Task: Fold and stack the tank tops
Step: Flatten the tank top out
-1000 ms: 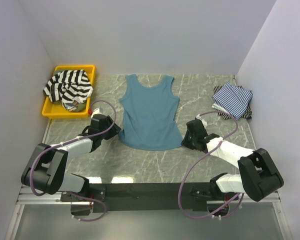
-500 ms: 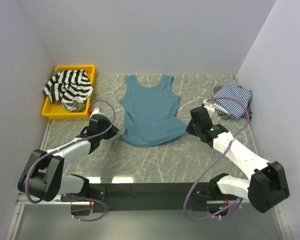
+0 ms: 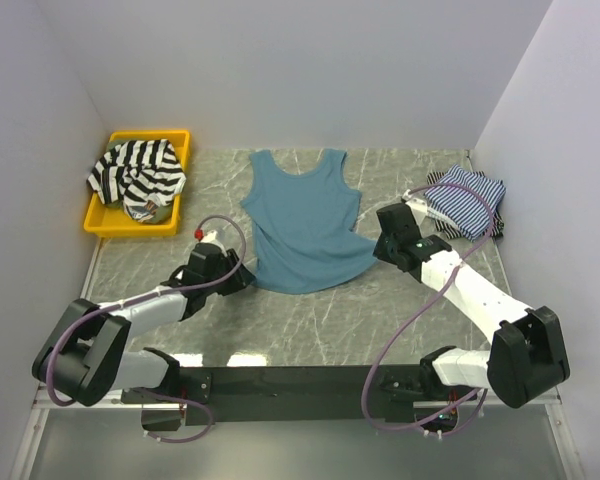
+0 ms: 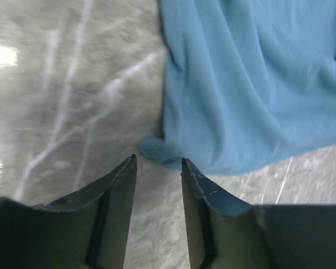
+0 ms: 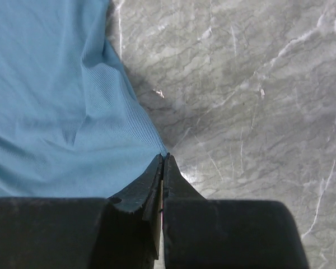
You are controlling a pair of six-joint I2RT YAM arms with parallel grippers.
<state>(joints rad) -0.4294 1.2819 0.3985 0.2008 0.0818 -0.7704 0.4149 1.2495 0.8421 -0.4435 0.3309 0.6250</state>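
The teal-blue tank top (image 3: pixel 302 220) lies flat mid-table, straps at the far side. My right gripper (image 3: pixel 377 250) is shut on its near right hem corner (image 5: pixel 151 147), which is pulled back toward the far right. My left gripper (image 3: pixel 242 278) is open, its jaws just short of the near left hem corner (image 4: pixel 157 152), with bare table between them. A black-and-white striped tank top (image 3: pixel 135 172) lies bunched in the yellow tray (image 3: pixel 102 222). Thin blue-and-white striped tank tops (image 3: pixel 467 200) lie in a pile at the far right.
The yellow tray stands at the far left by the wall. White walls close in the left, back and right sides. The grey marble table (image 3: pixel 310 325) shows bare between the teal top and the arm bases.
My right gripper has moved away from the near edge with the teal top's right hem corner, skewing the hem. My left gripper has shifted right and nearer, to the left hem corner.
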